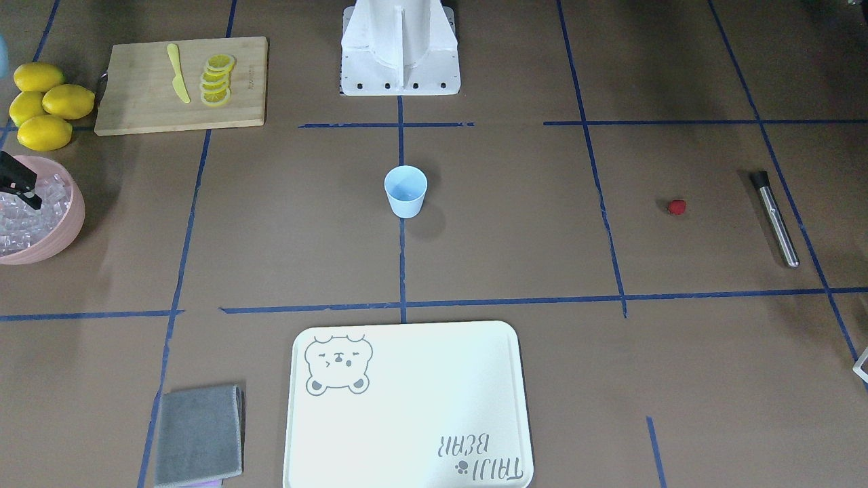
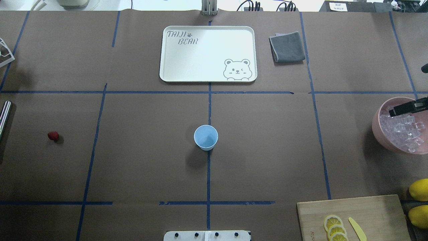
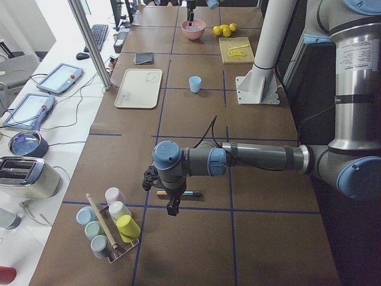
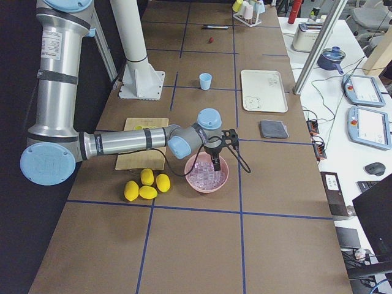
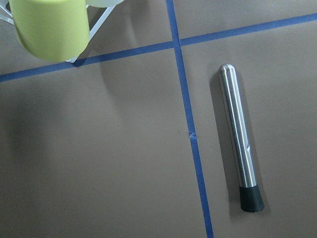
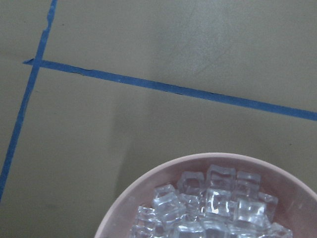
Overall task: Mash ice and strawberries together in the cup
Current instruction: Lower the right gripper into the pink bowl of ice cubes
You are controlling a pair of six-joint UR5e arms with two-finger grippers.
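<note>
Nothing is in the cup (image 2: 206, 137) yet. It stands upright and empty at the middle of the bench (image 2: 267, 150). Taking the overhead view as the clock face with the cup at its centre, the strawberry (image 2: 52, 135) lies alone at 9 o'clock, well apart. The steel masher (image 5: 240, 144) lies further out the same way. The pink bowl (image 2: 377, 129), heaped with ice (image 2: 401, 130), sits at 3 o'clock well in from the bench edge.

The right claw (image 2: 394, 111) hangs over the bowl's far rim, and I cannot tell how wide it stands. The left claw (image 3: 172, 205) hovers near the masher, and its state cannot be told either.

The step in hand looks like fetching ice. The right claw would do well to come straight down on one cube at the top of the heap. It should be set just wider than that cube and close gently, since such cubes probably slip. The carry then runs toward 9 o'clock, and the release should be low over the rim, because this light cup could tip or bounce the cube out.
</note>
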